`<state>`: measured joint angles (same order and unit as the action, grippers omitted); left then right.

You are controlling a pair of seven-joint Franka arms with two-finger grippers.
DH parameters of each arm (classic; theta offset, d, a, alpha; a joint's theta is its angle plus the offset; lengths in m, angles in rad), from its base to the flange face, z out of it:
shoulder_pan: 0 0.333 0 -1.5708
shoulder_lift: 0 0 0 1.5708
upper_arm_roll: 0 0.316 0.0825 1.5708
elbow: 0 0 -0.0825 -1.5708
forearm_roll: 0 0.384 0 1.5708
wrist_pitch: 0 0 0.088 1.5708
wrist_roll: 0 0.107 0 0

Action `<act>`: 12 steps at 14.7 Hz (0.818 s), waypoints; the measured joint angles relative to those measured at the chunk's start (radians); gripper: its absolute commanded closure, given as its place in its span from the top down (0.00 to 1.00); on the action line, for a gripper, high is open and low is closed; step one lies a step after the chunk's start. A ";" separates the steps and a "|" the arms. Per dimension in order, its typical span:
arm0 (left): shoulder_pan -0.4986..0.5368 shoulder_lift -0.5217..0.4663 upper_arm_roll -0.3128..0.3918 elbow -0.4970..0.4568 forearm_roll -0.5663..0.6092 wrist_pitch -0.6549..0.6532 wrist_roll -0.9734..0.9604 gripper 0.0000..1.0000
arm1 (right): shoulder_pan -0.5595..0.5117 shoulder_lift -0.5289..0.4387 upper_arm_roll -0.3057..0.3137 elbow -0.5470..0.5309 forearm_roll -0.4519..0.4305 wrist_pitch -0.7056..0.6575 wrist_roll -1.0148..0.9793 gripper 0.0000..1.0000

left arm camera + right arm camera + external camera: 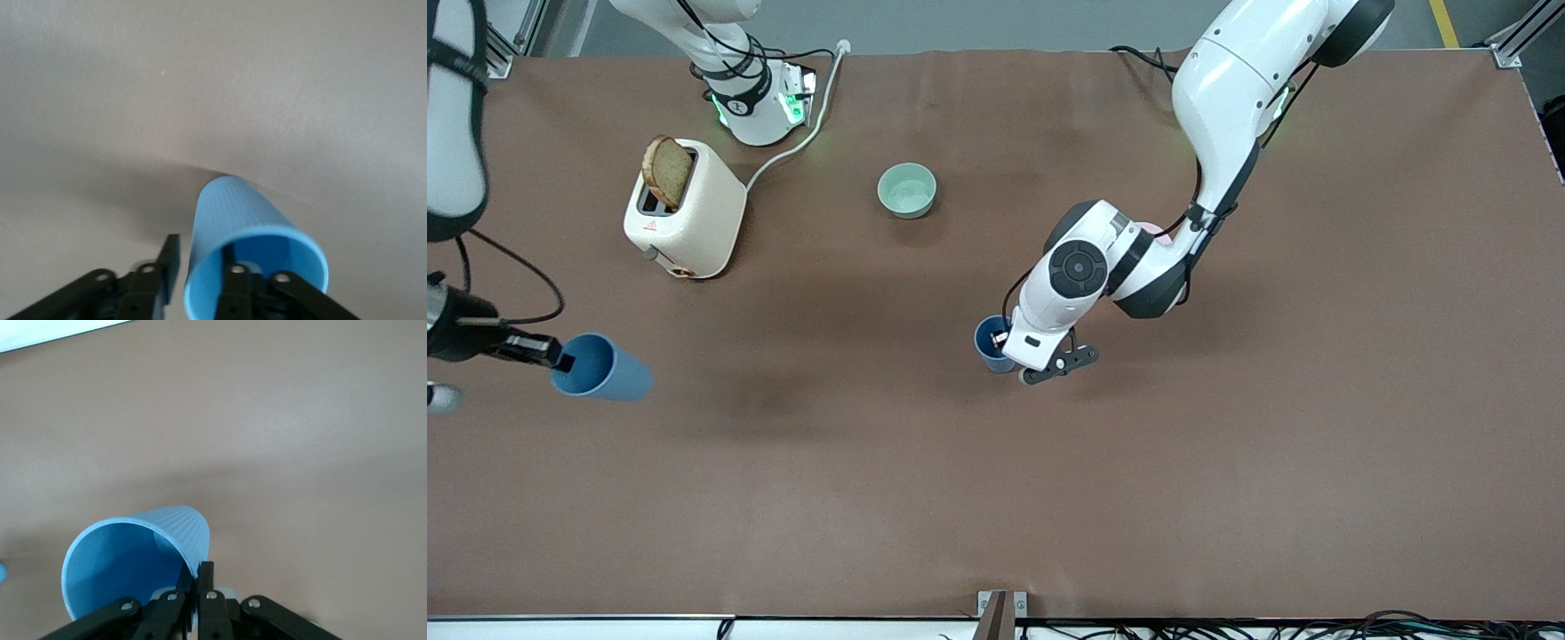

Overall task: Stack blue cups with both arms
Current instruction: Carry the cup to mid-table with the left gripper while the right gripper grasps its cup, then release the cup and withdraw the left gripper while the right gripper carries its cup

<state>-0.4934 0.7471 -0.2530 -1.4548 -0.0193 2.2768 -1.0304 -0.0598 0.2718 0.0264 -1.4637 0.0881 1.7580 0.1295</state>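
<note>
Cups: the left hand opens around one blue cup's rim (mostly hidden); the right hand grips the other.

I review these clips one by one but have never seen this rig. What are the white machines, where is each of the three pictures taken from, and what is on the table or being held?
Two white robot arms work at a brown table. One picture looks down from a high camera facing them; the other two come from cameras on each arm's wrist. The left gripper opens around the rim of one blue cup near the table's middle. The right gripper pinches the rim of the other blue cup at its own end of the table. Also on the table: a cream toaster with a bread slice and a mint-green bowl.
</note>
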 measured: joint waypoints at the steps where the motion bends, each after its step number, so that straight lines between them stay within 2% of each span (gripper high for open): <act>1: 0.004 -0.006 0.005 0.015 0.003 0.000 0.000 1.00 | 0.003 -0.017 0.053 0.000 -0.017 -0.018 0.074 0.03; 3: 0.025 -0.048 0.031 0.048 0.009 -0.031 0.001 1.00 | 0.009 -0.041 0.140 -0.002 -0.030 -0.038 0.193 0.03; 6: 0.116 -0.175 0.047 0.096 0.052 -0.212 0.061 1.00 | 0.011 -0.054 0.252 -0.006 -0.033 -0.043 0.327 0.03; 8: 0.192 -0.270 0.047 0.108 0.101 -0.344 0.142 1.00 | 0.013 -0.054 0.338 -0.014 -0.043 -0.020 0.424 0.03; 12: 0.316 -0.414 0.048 0.107 0.123 -0.460 0.379 1.00 | 0.026 -0.025 0.500 -0.044 -0.077 0.064 0.655 0.02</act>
<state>-0.1771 0.3334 -0.2046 -1.3482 0.1037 1.8165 -0.6511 -0.0337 0.2470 0.5268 -1.5079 0.0112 1.8221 0.7848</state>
